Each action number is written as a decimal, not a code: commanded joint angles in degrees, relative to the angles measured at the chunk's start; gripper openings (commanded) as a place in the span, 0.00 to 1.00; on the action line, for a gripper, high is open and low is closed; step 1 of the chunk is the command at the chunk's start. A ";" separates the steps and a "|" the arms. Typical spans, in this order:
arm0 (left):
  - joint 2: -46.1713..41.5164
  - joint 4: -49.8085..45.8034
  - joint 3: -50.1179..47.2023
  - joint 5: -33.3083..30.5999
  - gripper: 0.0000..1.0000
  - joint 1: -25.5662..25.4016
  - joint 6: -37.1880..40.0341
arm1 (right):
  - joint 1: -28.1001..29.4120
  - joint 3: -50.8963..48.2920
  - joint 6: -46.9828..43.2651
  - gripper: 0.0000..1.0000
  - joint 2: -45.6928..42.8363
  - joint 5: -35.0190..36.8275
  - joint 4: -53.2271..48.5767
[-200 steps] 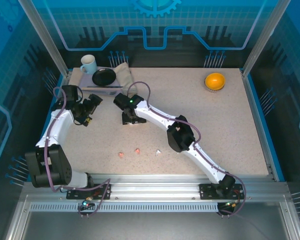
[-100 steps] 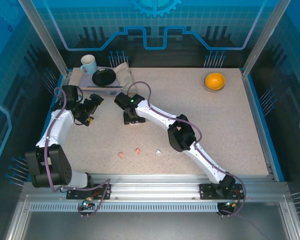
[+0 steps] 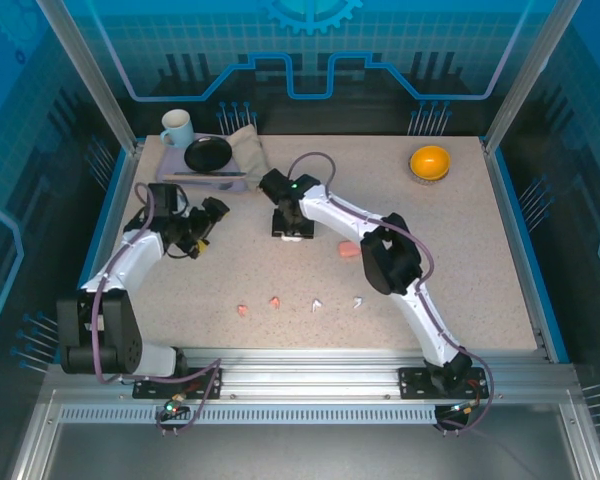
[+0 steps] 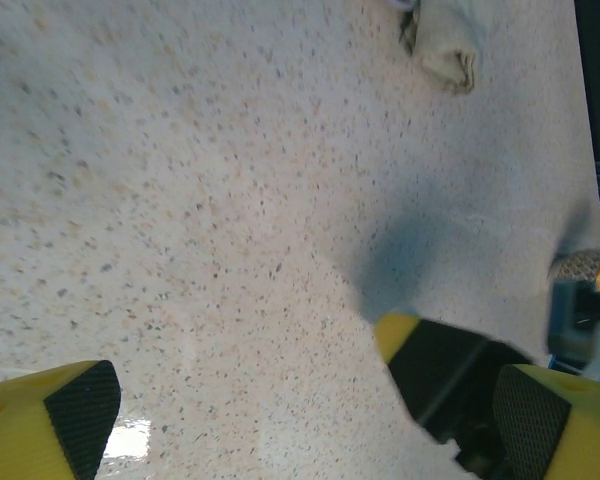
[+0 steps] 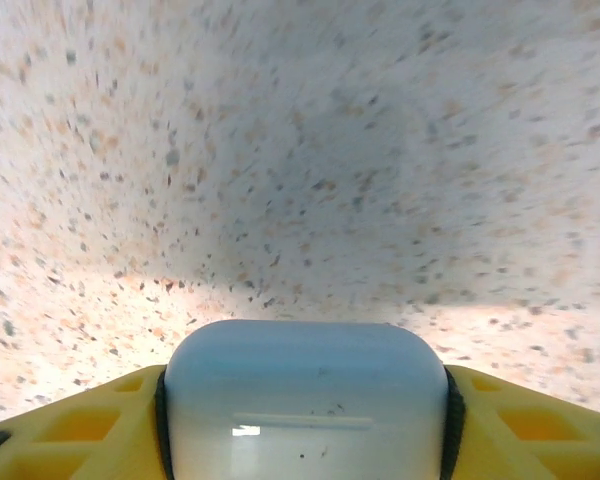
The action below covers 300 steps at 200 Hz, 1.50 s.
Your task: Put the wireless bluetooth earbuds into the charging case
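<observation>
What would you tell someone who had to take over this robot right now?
The left gripper is open and empty, above bare table.
The right gripper is shut on the white case.
The pink case lies on the table beside the right arm.
The pink earbuds and white earbuds sit loose in a row near the front edge.
Done: white case gripped.
Left: all four earbuds must go into their cases.

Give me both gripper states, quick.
Left gripper: open, empty.
Right gripper: closed on the white charging case.
</observation>
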 commanded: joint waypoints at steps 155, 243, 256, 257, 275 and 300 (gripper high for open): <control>4.30 48.59 -13.64 -9.88 0.78 -26.07 -1.81 | -4.76 -13.44 24.77 0.59 -17.62 -8.05 13.30; 10.07 55.26 -12.08 -13.30 0.66 -27.71 -3.05 | -4.86 -18.63 28.60 0.58 -20.49 -10.28 16.71; 10.81 55.61 -11.45 -13.22 0.64 -27.91 -3.11 | -4.89 -18.62 28.84 0.58 -20.65 -10.71 17.05; 10.91 55.62 -11.42 -13.17 0.64 -27.98 -3.15 | -4.90 -18.64 28.86 0.58 -20.65 -10.71 17.06; 11.90 56.02 -10.71 -13.21 0.62 -28.41 -3.18 | -4.84 -18.66 28.97 0.58 -20.65 -11.23 17.56; 12.91 56.61 -9.74 -13.38 0.61 -28.75 -3.48 | -4.79 -18.45 28.97 0.58 -20.65 -11.47 17.69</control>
